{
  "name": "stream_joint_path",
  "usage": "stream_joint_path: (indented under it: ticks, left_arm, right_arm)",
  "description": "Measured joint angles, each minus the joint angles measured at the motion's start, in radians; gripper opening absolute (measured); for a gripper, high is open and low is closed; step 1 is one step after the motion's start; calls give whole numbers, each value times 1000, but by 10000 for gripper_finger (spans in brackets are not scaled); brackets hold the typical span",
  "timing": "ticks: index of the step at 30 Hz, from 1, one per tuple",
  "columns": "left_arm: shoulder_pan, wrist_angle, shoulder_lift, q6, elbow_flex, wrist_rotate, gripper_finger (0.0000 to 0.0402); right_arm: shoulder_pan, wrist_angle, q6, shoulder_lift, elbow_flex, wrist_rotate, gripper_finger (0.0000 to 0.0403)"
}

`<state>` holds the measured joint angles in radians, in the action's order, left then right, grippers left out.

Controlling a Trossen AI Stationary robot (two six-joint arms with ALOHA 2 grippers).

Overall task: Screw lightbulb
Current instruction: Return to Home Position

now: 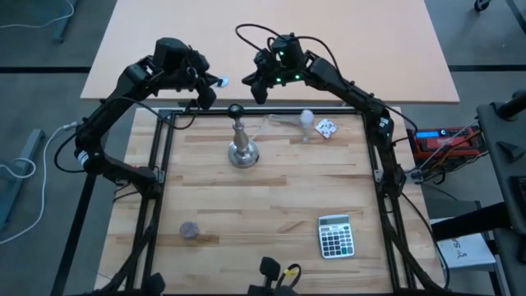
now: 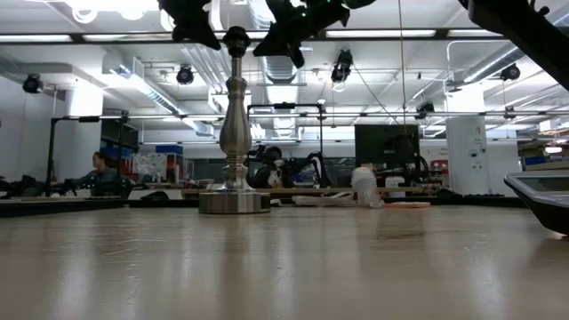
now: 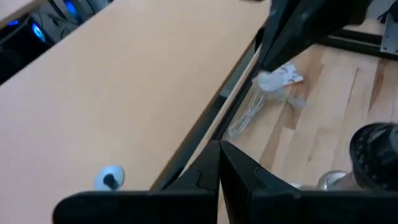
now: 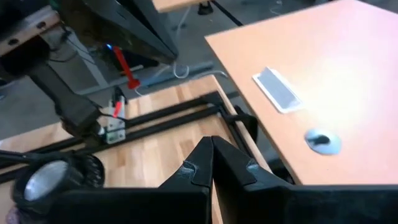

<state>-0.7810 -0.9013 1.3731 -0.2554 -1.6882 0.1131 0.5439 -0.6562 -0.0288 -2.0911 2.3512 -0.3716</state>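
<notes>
Well, the small white frosted lightbulb sits by the worktop's far edge, just beside a crumpled paper scrap, apart from the silver lamp stand. Left hand and right hand hang above that edge, both pinched closed, empty.

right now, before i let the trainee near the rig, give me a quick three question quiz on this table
1. True or false: the lightbulb is screwed into the lamp stand.
2. Which lies closest to the lightbulb? A calculator, B paper scrap, C grey disc.
3. Fill in: the left gripper and right gripper, both raised near the table's far edge, have fingers ____.
Key: 1 false, it lies on the table; 2 B; 3 shut.
</notes>
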Motion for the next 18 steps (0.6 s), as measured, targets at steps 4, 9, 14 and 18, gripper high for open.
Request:
stream_joint_path:
  ticks: [4,9,14,18]
  left_arm:
    - [-12,-39,0,0,0,0,0]
    - [-17,-51,-2,-3,0,1,0]
    - [-27,-79,-11,-3,2,10,0]
    - [-53,-110,-39,-3,2,66,0]
  right_arm:
    - [13,-24,-1,16,0,5,0]
    - [34,-35,-9,32,0,10,0]
    - [48,-87,-20,45,0,8,0]
    - [70,-144,-27,53,0,21,0]
